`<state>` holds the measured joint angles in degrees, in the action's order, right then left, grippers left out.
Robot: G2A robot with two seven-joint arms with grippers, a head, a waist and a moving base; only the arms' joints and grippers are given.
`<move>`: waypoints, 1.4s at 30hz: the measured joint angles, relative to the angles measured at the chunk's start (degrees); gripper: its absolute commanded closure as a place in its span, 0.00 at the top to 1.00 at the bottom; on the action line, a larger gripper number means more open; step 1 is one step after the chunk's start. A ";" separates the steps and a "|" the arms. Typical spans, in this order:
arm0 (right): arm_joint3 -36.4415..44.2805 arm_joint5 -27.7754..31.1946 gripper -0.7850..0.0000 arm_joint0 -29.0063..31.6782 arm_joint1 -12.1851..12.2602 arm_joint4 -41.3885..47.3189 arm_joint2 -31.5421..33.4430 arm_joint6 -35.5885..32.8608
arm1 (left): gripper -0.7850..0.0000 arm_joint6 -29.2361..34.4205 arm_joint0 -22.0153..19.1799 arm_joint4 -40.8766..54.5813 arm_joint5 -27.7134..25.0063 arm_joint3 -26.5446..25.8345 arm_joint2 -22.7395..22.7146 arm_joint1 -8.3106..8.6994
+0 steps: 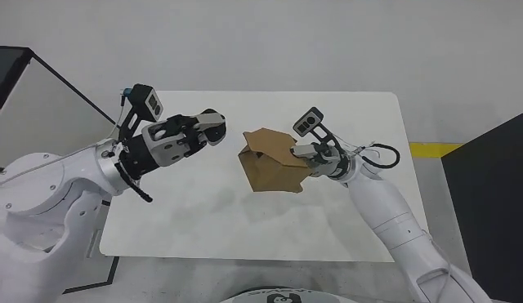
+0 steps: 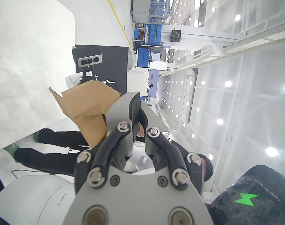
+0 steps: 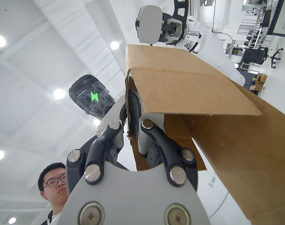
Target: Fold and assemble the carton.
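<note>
A: Where is the brown cardboard carton (image 1: 270,168)?

B: At the right pincer (image 1: 302,153), above the white counter (image 1: 204,221). That pincer is clenched on one of the carton's walls. In the right wrist view (image 3: 129,103) the wall's raw edge runs between the ribbed black pads (image 3: 133,108).

A: Does the carton touch the counter?

B: No, it is held clear of it. It sits tilted, and one flap (image 3: 180,90) juts out loose beyond the grasped wall.

A: And the left pincer (image 1: 216,128)?

B: Clenched on nothing, its fingertips together in the left wrist view (image 2: 137,106). The carton (image 2: 86,101) lies just ahead of it, near but apart, so it hangs between the two pincers and only the right one grasps it.
</note>
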<state>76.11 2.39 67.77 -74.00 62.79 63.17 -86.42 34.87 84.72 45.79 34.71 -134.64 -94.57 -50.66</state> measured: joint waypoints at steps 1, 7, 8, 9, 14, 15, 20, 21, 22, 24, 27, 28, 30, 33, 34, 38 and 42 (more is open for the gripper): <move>0.70 0.16 0.00 0.40 0.07 -0.11 0.32 0.67 | 0.00 0.96 -0.05 -0.21 -0.26 0.00 0.07 0.05; 2.27 0.91 0.00 1.71 0.43 0.28 2.11 0.66 | 0.00 1.92 -0.09 -0.78 0.28 0.00 1.41 0.12; 2.38 1.04 0.00 1.82 0.45 0.35 2.30 0.64 | 0.00 2.06 -0.13 -0.69 0.21 0.00 1.63 0.12; 2.48 1.20 0.00 1.92 0.48 0.34 2.46 0.72 | 0.00 2.34 -0.21 -0.62 0.10 0.00 1.84 0.12; 3.15 1.76 0.00 2.30 0.52 0.28 2.95 1.68 | 0.00 4.25 -0.62 -0.86 0.04 0.00 3.93 0.17; 3.25 1.79 0.00 2.33 0.52 0.26 2.97 1.79 | 0.00 4.39 -0.62 -0.82 0.05 0.00 4.52 0.15; 3.59 1.71 0.00 2.37 0.47 -0.03 2.74 2.18 | 0.00 5.73 -1.29 -0.80 -0.48 0.00 7.89 0.05; 3.62 1.69 0.00 2.37 0.46 -0.08 2.68 2.18 | 0.00 5.87 -1.41 -0.77 -0.40 0.00 8.28 0.04; 3.67 1.67 0.00 2.37 0.45 -0.11 2.60 2.17 | 0.00 5.91 -1.54 -0.65 -0.24 0.00 8.71 0.03; 3.77 1.67 0.00 2.39 0.43 -0.10 2.50 2.08 | 0.00 5.58 -1.75 -0.84 0.10 0.00 9.08 0.02; 3.88 1.89 0.00 2.51 0.40 0.00 2.43 1.81 | 0.00 5.46 -1.97 -0.89 0.67 0.00 9.64 0.02; 3.90 1.93 0.00 2.58 0.39 0.04 2.40 1.70 | 0.00 5.45 -2.04 -0.87 0.94 0.00 9.79 0.03; 3.91 1.91 0.00 2.66 0.38 0.08 2.36 1.63 | 0.00 5.55 -2.12 -0.80 1.36 0.00 10.02 0.05; 4.08 1.94 0.00 2.78 0.35 0.18 2.26 1.52 | 0.00 5.46 -2.30 -1.10 1.82 0.00 10.49 0.08; 4.13 1.99 0.00 2.81 0.33 0.20 2.19 1.49 | 0.00 5.31 -2.36 -1.30 1.90 0.00 10.75 0.08; 4.22 2.15 0.00 2.90 0.27 0.18 1.95 1.45 | 0.00 4.35 -2.58 -1.99 1.80 0.00 12.42 -0.02; 4.13 2.24 0.00 2.99 0.24 0.07 1.86 1.53 | 0.00 2.05 -3.39 -3.22 0.87 0.08 15.90 -0.35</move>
<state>80.24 4.63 70.76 -73.75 62.87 65.03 -84.89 36.92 81.34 42.57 35.58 -134.56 -78.67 -51.01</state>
